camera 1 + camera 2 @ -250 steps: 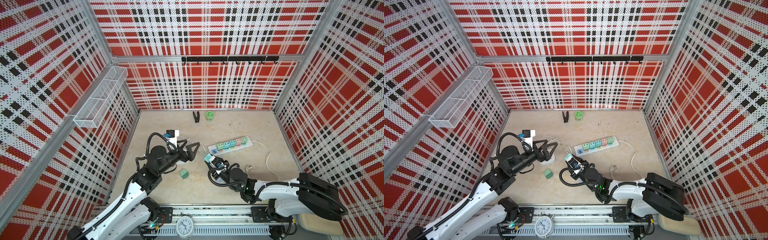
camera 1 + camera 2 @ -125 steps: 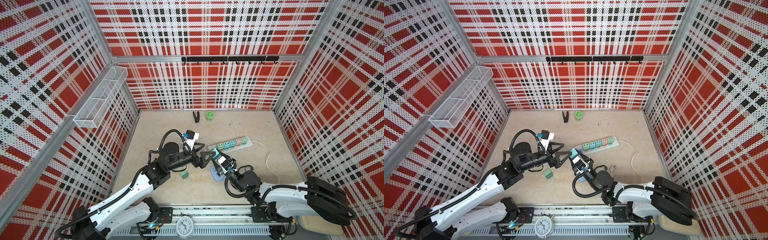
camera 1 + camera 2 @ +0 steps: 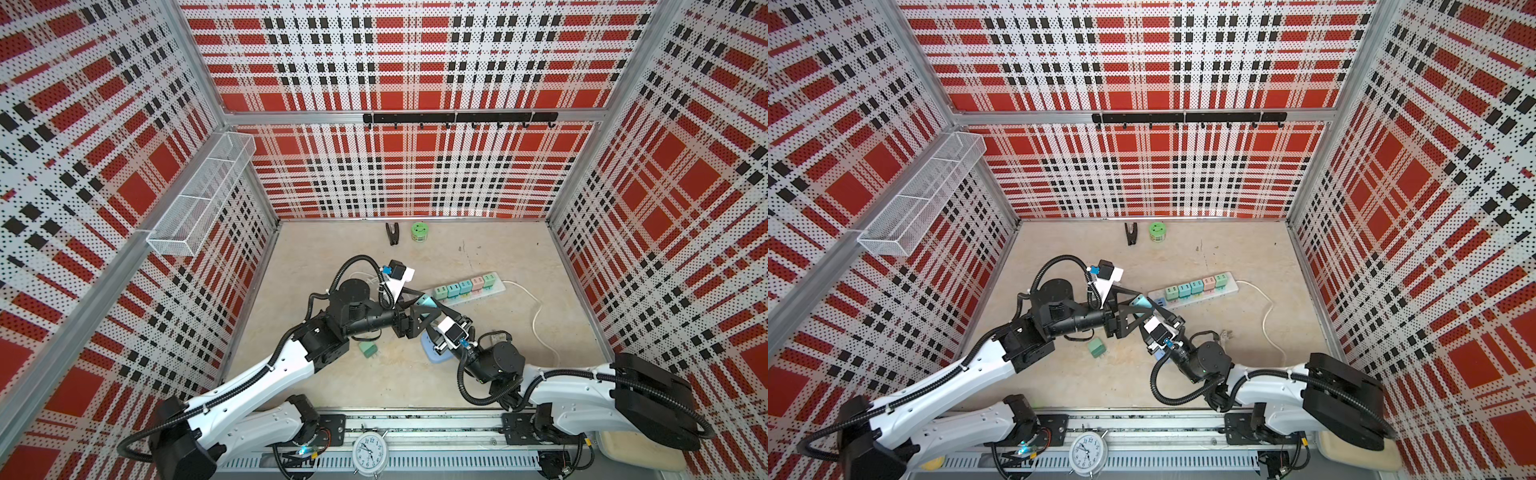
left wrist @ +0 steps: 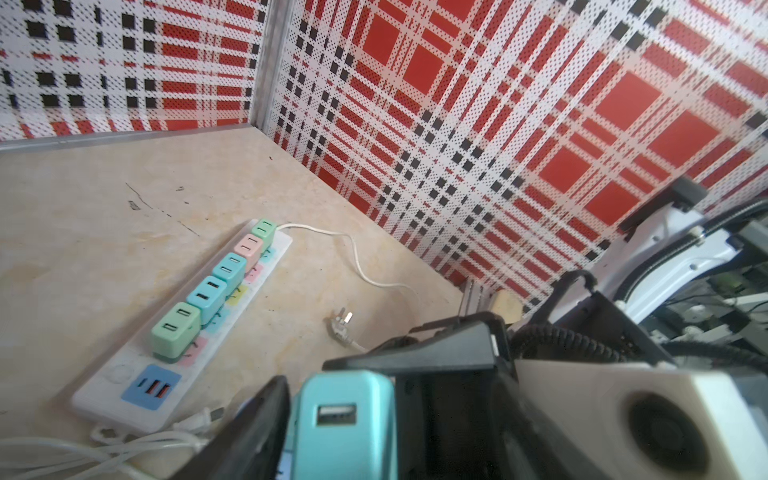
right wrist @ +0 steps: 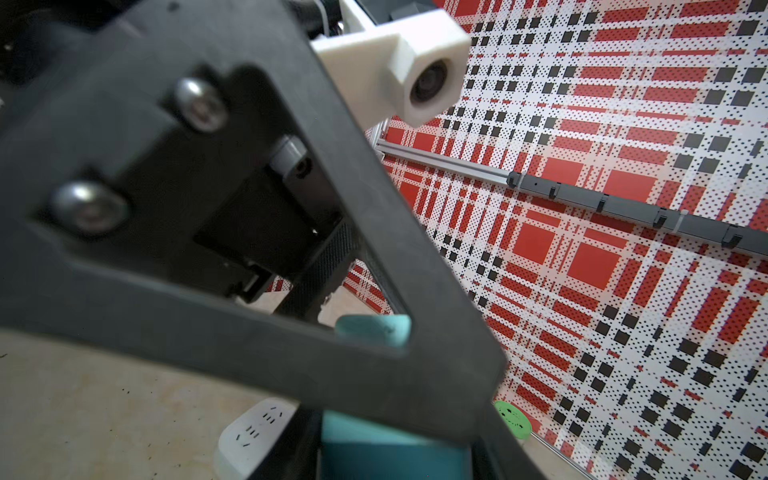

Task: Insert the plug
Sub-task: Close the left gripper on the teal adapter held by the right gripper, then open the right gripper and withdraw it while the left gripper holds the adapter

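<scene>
Has swung the left tool [image 3: 422,309] from the left side of the bench [image 3: 374,395] to its middle and begun narrowing it from full spread around the teal plug [image 4: 345,419], held above mid-bench just beside the power strip's [image 4: 99,395] end facing the left edge. Cannot tell yet whether clamped. Keeps the right tool [image 3: 1144,309] pinched on that plug. Reads as a handover for regripping, with no insertion begun.

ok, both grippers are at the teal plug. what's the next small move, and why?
Probably: close the left gripper firmly on the teal plug before the right gripper lets go. The right one is shut on the plug and holds it off the table. The left fingers flank the plug, but I can't tell whether they grip. Releasing first could drop it short of the power strip.
</scene>
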`<state>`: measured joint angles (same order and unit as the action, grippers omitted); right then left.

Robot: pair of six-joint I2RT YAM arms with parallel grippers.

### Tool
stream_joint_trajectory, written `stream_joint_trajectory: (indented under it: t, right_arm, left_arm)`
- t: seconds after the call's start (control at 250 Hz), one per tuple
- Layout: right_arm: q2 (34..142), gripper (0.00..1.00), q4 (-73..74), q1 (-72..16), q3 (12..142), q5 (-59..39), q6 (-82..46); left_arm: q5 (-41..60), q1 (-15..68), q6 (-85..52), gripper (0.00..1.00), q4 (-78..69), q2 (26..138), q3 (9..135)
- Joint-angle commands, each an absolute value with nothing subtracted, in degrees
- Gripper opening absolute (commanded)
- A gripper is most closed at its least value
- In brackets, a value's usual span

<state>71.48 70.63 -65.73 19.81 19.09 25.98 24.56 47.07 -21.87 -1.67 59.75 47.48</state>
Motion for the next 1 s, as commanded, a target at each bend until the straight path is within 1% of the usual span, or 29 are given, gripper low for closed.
stream_joint_trajectory:
  t: [0.0, 0.032, 0.108, 0.168, 0.376, 0.436, 0.472, 0.5, 0.528, 0.584, 0.604, 0.64, 0.668, 0.816, 0.992]
  right_arm:
    - [70.75, 0.21, 75.10, -65.61, 20.87, 18.16, 26.94]
    - [70.82, 0.21, 75.47, -65.57, 20.92, 18.58, 27.20]
    - [70.93, 0.21, 75.98, -65.57, 20.85, 19.78, 28.09]
    - [70.86, 0.21, 76.03, -65.55, 20.90, 20.88, 28.64]
    - [70.62, 0.22, 74.87, -65.57, 20.77, 20.22, 28.27]
    - [70.75, 0.24, 74.47, -65.57, 20.85, 20.26, 28.12]
    - [70.75, 0.29, 74.29, -65.57, 20.77, 20.16, 28.10]
    - [70.54, 0.37, 74.18, -65.57, 20.58, 20.13, 28.17]
    - [70.34, 0.48, 74.22, -65.57, 20.40, 20.28, 28.06]
    - [69.43, 0.76, 74.14, -65.58, 19.66, 21.13, 27.54]
    - [68.89, 0.84, 73.98, -65.57, 19.29, 21.49, 27.29]
    - [67.92, 0.94, 73.36, -65.57, 18.74, 22.28, 26.71]
    - [66.95, 0.99, 72.69, -65.57, 18.22, 22.92, 26.35]
    - [62.40, 1.00, 70.47, -65.57, 14.44, 26.22, 23.72]
    - [59.22, 1.00, 71.51, -64.57, 10.29, 30.77, 22.51]
  left_arm:
    - [26.18, 47.74, -20.75, 0.56, -1.66, 60.81, 49.57]
    - [26.02, 47.94, -20.49, 0.50, -1.67, 60.87, 49.74]
    - [25.64, 48.25, -19.99, 0.41, -1.67, 60.69, 50.09]
    - [25.36, 48.43, -19.69, 0.32, -1.60, 60.64, 50.05]
    - [24.76, 49.02, -19.83, 0.12, -1.49, 60.85, 49.74]
    - [24.39, 49.30, -19.57, 0.05, -1.49, 60.66, 49.66]
    - [23.89, 49.39, -19.20, 0.00, -1.49, 60.56, 49.73]
    - [23.61, 49.37, -18.83, 0.00, -1.44, 60.49, 49.69]
    - [23.18, 49.39, -18.12, 0.00, -1.28, 60.41, 49.70]
    - [22.23, 49.39, -16.50, 0.00, -0.91, 60.08, 49.58]
    - [21.65, 49.35, -14.66, 0.00, -0.72, 60.00, 49.36]
    - [20.43, 49.39, -12.73, 0.00, -0.62, 59.81, 48.97]
    - [19.33, 49.37, -11.15, 0.00, -0.62, 59.72, 48.47]
    - [15.11, 49.55, -2.41, 0.00, -0.66, 60.52, 45.59]
    - [13.04, 49.79, 2.88, 0.00, -1.07, 61.79, 41.47]
